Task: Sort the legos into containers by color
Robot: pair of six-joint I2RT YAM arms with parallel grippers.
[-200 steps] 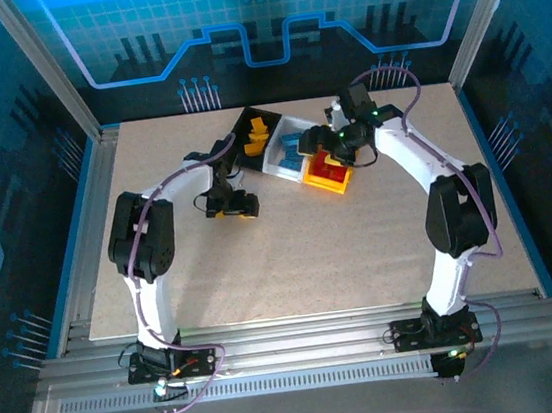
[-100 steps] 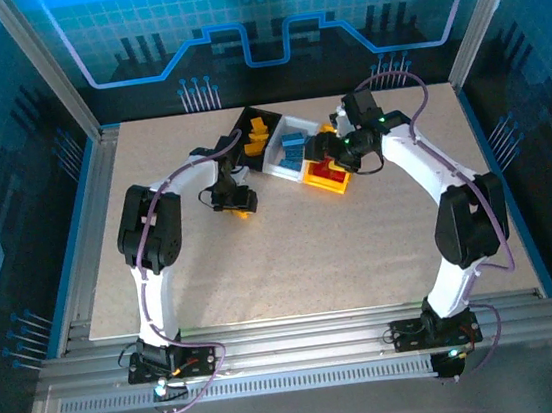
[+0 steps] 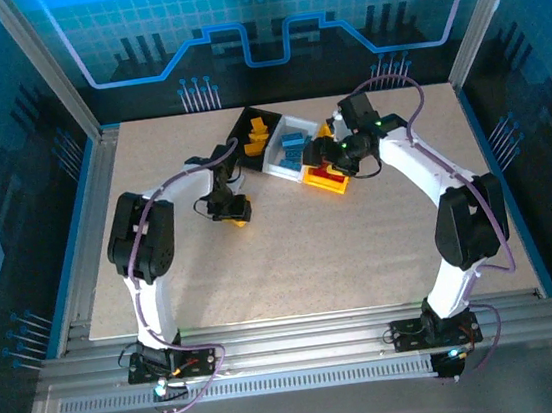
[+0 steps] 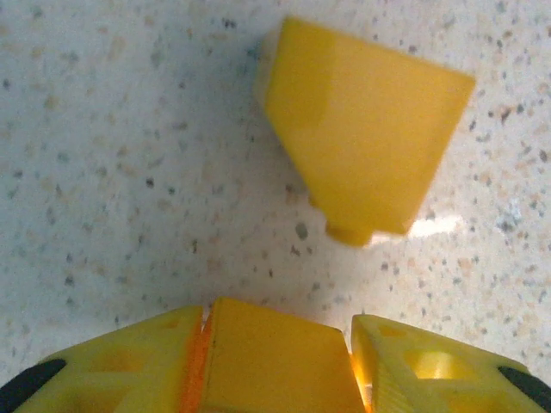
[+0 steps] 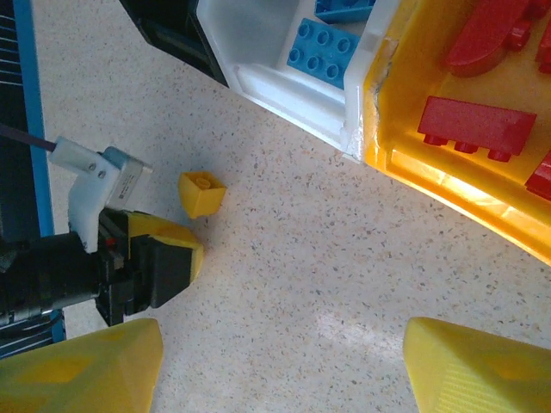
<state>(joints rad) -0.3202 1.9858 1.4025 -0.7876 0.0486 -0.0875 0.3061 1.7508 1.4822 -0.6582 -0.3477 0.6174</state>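
left gripper (image 4: 280, 335) — clamped on yellow lego (image 4: 275, 366) | right gripper (image 5: 280, 344) — jaws apart (over table (image 5: 327, 275))

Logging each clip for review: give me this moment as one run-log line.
left gripper: shut on small yellow plastic brick | right gripper: open, empty, above speckled table | second yellow plastic brick: loose on table

Bright, cool light; soft shadows; glare inside the yellow bin (image 5: 456, 185).

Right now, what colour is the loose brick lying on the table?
Yellow. The loose brick shows best in the left wrist view.
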